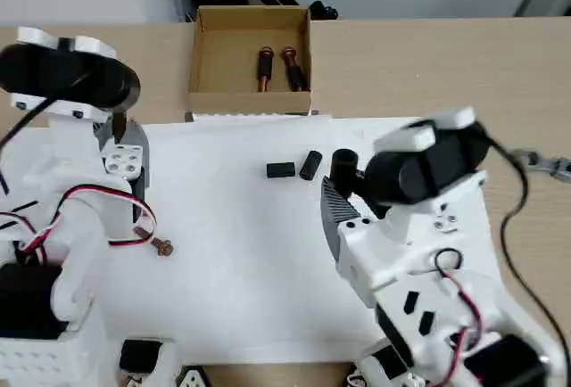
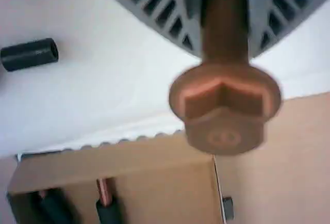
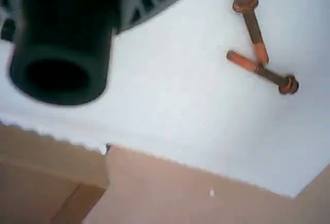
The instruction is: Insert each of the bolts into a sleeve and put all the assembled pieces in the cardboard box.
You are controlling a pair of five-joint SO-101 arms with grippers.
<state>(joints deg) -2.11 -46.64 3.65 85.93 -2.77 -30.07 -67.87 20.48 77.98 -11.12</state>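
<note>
My left gripper (image 1: 119, 134) is shut on a copper bolt (image 2: 225, 79), whose hex head faces the wrist camera; it hangs over the left back of the white mat. My right gripper (image 1: 344, 176) is shut on a black sleeve (image 3: 62, 48), open end outward, above the mat's right middle. Two loose sleeves (image 1: 280, 170) (image 1: 310, 165) lie between the arms. Two more bolts (image 3: 250, 20) (image 3: 263, 72) lie touching on the mat; one bolt head (image 1: 161, 246) peeks out beside the left arm. The cardboard box (image 1: 201, 57) at the back holds two assembled pieces (image 1: 266, 68) (image 1: 292, 66).
A white mat (image 1: 241, 262) covers the wooden table (image 1: 401, 66) in front of the box. Both arm bases crowd the near corners. A cable (image 1: 526, 226) runs along the right side.
</note>
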